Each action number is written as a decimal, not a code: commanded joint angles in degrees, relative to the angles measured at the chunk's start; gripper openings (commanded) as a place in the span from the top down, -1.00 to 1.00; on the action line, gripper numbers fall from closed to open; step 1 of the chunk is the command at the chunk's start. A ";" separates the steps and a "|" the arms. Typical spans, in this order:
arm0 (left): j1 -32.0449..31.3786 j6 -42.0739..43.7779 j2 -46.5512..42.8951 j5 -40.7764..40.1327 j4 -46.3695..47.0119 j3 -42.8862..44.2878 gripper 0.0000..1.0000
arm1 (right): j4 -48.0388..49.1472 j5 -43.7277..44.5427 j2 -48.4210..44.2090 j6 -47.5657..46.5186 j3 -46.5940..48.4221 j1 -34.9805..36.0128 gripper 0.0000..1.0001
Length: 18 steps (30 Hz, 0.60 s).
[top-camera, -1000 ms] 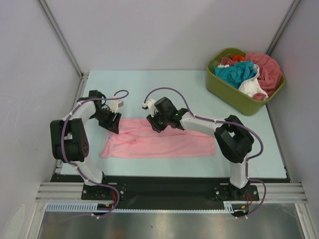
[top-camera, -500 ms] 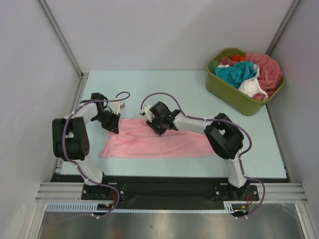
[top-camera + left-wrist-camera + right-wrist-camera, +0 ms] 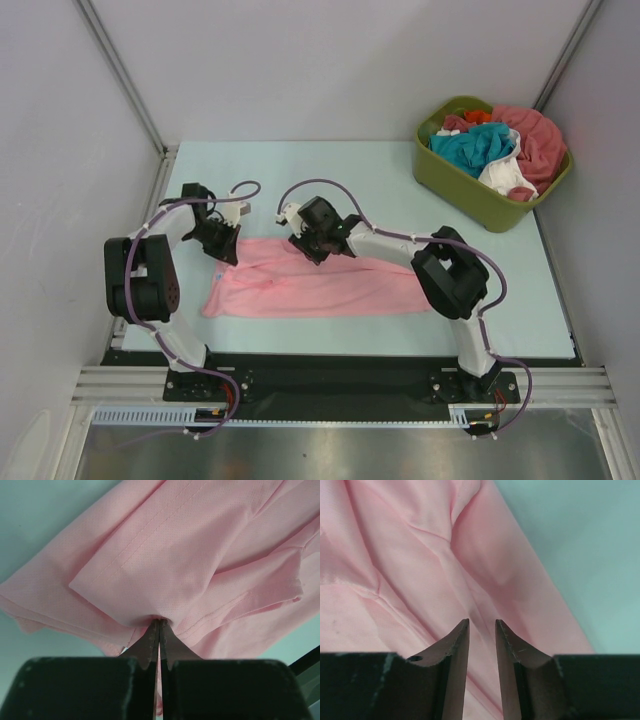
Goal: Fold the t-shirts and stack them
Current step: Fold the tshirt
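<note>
A light pink t-shirt (image 3: 330, 290) lies as a long band across the near part of the table. My left gripper (image 3: 228, 254) sits at its far left corner. In the left wrist view the jaws of the left gripper (image 3: 159, 623) are shut, with a fold of the pink t-shirt (image 3: 190, 545) pinched at the tips. My right gripper (image 3: 313, 254) is over the shirt's far edge, near the middle. Its jaws (image 3: 482, 623) stand apart with a narrow gap just above the pink t-shirt (image 3: 410, 565), and no cloth is between them.
An olive-green tub (image 3: 462, 184) stands at the back right of the table. It holds a heap of other t-shirts (image 3: 490, 145) in teal, white and red. Grey walls close in the table on the left, back and right.
My left gripper has closed onto the pink shirt's corner. The right gripper has shifted a little left along the shirt's far edge, with its jaws still apart.
</note>
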 commanded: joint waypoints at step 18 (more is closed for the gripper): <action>0.69 4.70 -0.97 -1.48 -1.89 4.81 1.00 | -1.27 -2.64 0.86 -1.58 2.05 -0.79 1.00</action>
